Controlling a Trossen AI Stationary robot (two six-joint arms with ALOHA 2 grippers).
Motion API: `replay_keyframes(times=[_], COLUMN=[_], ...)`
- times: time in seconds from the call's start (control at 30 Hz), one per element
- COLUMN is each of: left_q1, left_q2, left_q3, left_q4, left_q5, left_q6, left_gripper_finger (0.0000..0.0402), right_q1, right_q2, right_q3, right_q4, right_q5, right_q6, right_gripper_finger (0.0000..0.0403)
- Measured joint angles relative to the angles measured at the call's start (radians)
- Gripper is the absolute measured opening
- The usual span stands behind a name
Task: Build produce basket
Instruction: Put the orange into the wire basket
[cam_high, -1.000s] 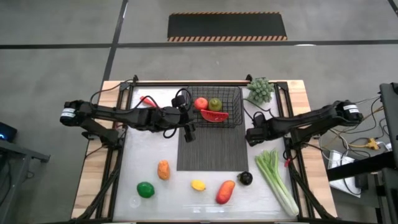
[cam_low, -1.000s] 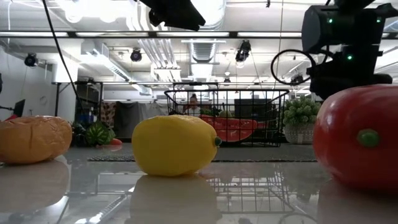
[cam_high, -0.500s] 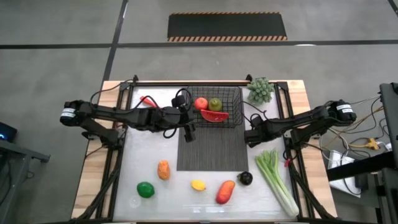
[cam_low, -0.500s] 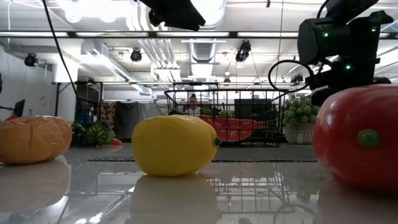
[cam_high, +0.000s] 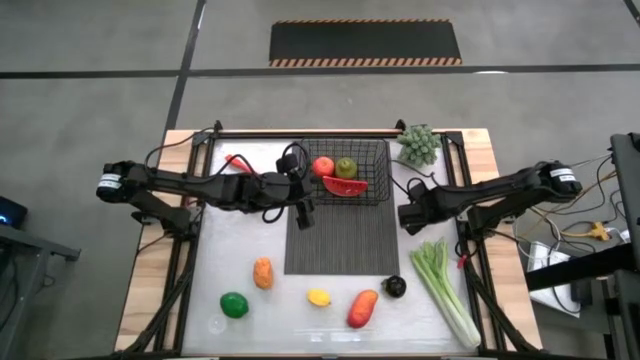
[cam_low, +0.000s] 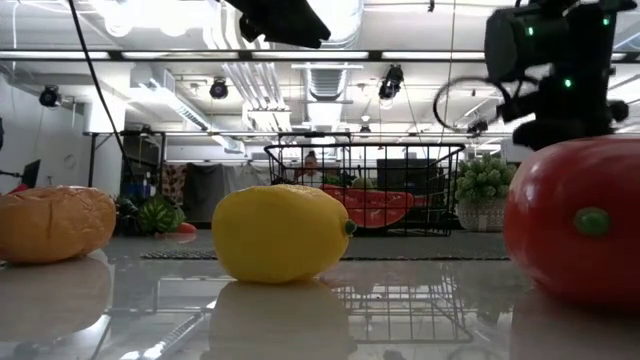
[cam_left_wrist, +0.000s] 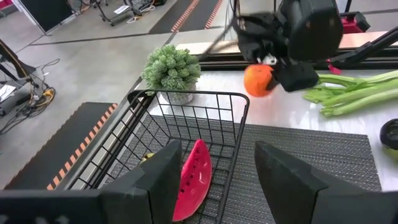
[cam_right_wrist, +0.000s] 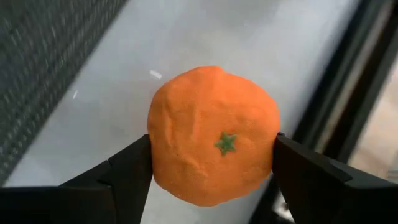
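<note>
Right gripper (cam_right_wrist: 211, 171): fingers clamped on either side of an orange (cam_right_wrist: 213, 150), held above the table (cam_high: 250, 300) just right of the basket (cam_high: 345, 173).
Left gripper (cam_left_wrist: 214, 180): fingers spread, empty, at the basket's left front corner.
Basket: holds watermelon slice (cam_high: 345, 185), tomato (cam_high: 322, 166), green apple (cam_high: 346, 167).
Celery (cam_high: 445, 290): on the table, right of and nearer than the basket.
Lemon (cam_low: 280, 233), mango (cam_high: 362, 308): well in front of the basket.
</note>
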Motion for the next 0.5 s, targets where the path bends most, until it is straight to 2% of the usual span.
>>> replay_keyframes(times=[0.2,0.5], left_q1=[-0.003,-0.002], left_q2=[0.000,0.000], left_q3=[0.000,0.000], left_q4=[0.002,0.007], left_q5=[0.000,0.000], left_q6=[0.000,0.003], left_gripper_finger=[0.0185,0.0185], right_q1=[-0.008,-0.062], right_q2=[-0.061,-0.104], right_q3=[0.147,0.424], right_q4=[-0.146,-0.143], right_q5=[0.144,0.248], right_q6=[-0.094,-0.411], right_gripper_finger=[0.0280,0.0281])
